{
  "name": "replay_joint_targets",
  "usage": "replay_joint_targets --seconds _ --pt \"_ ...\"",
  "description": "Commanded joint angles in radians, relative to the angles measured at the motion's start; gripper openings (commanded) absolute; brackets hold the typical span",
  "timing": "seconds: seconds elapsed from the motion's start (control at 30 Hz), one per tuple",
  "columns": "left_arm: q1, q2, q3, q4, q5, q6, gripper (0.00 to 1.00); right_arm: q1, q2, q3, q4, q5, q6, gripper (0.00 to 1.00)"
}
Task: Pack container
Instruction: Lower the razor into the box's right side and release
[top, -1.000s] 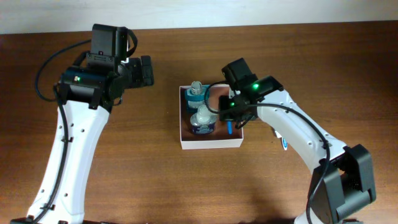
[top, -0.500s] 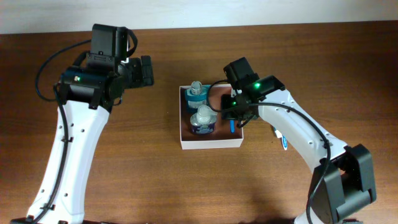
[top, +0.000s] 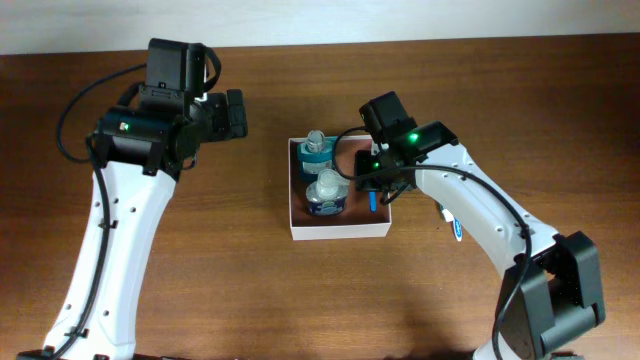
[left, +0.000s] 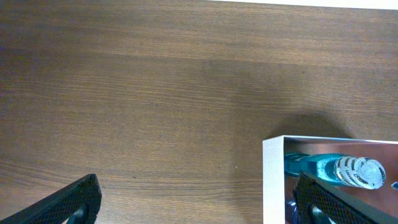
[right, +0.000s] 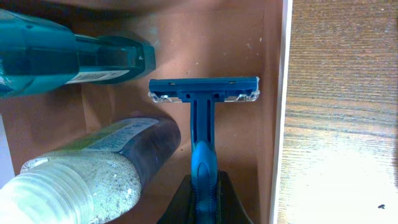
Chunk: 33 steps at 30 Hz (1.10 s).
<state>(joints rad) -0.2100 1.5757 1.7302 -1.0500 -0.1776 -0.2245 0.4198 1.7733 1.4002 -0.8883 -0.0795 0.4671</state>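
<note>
The container (top: 338, 230) is a shallow white box with a brownish-pink inside, at the table's middle. In it lie a teal bottle (top: 317, 150) and a clear bottle with a blue label (top: 326, 192). My right gripper (right: 204, 199) is shut on the handle of a blue razor (right: 203, 99), held inside the container along its right wall (right: 272, 93), head toward the far wall. The teal bottle (right: 62, 59) and clear bottle (right: 81, 180) lie left of the razor. My left gripper (left: 199, 205) is open over bare wood, left of the container's corner (left: 273, 180).
A small white and blue item (top: 453, 228) lies on the wood right of the container, partly under my right arm. The table's far edge runs along the top of the overhead view.
My right gripper has stayed nearly still with the razor. The left arm has stayed still.
</note>
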Motion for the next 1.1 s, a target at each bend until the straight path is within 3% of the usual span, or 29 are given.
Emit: replay_joint_targets --seconds 0.0,0.67,1.07 --pt "0.003 -0.005 0.014 0.002 -0.014 0.016 0.99 0.013 0.037 -0.010 0.011 0.002 -0.006 0.04" --pt "0.003 -0.005 0.014 0.002 -0.014 0.016 0.99 0.008 0.087 -0.010 0.028 0.060 -0.049 0.04" --pt "0.003 -0.005 0.014 0.002 -0.014 0.016 0.99 -0.021 0.087 -0.010 0.011 -0.044 -0.097 0.04"
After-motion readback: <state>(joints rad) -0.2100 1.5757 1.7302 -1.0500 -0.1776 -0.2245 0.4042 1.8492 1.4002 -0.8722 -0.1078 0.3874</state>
